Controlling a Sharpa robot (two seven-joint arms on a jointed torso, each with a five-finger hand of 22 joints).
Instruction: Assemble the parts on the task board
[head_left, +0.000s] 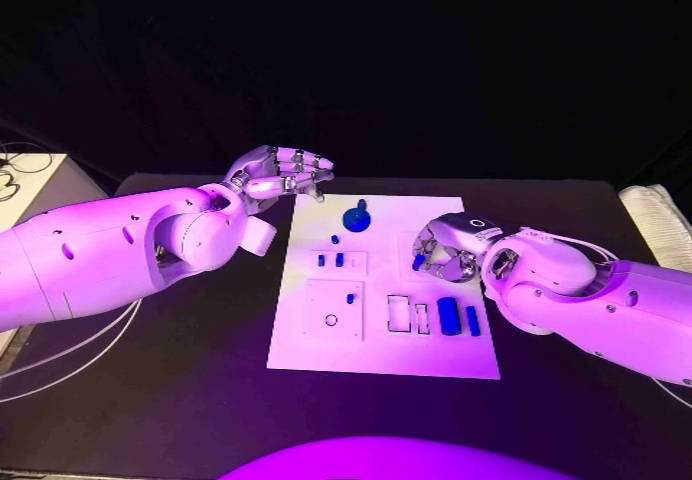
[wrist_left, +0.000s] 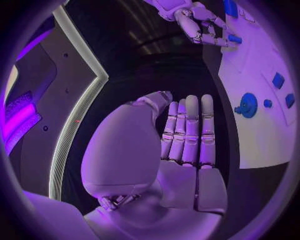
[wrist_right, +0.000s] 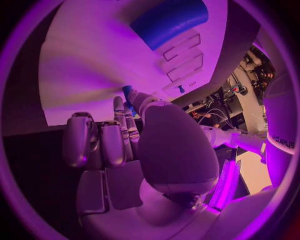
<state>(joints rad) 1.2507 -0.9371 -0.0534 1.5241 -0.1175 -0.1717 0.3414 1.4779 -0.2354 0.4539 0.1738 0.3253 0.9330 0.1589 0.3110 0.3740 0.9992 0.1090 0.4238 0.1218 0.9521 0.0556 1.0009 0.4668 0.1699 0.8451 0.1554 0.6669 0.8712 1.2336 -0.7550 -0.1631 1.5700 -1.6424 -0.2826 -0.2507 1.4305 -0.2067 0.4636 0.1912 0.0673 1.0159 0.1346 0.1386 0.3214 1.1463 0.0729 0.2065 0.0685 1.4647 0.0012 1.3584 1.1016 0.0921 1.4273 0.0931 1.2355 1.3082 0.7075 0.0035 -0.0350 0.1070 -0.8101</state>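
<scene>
Black desk (head_left: 173, 400), head view: task board (head_left: 378, 345) at frame centre. Your right robot hand (head_left: 447, 250) pinches a small blue part (head_left: 418, 262) over the board's right middle. Left wrist view: left robot hand (wrist_left: 187, 135) empty, fingers straight together, gear part (wrist_left: 249, 105) right of it. Right wrist view: blue part (wrist_right: 127, 93) at the fingertips.

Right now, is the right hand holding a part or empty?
Holding: the right hand pinches a small blue part over the task board.
</scene>
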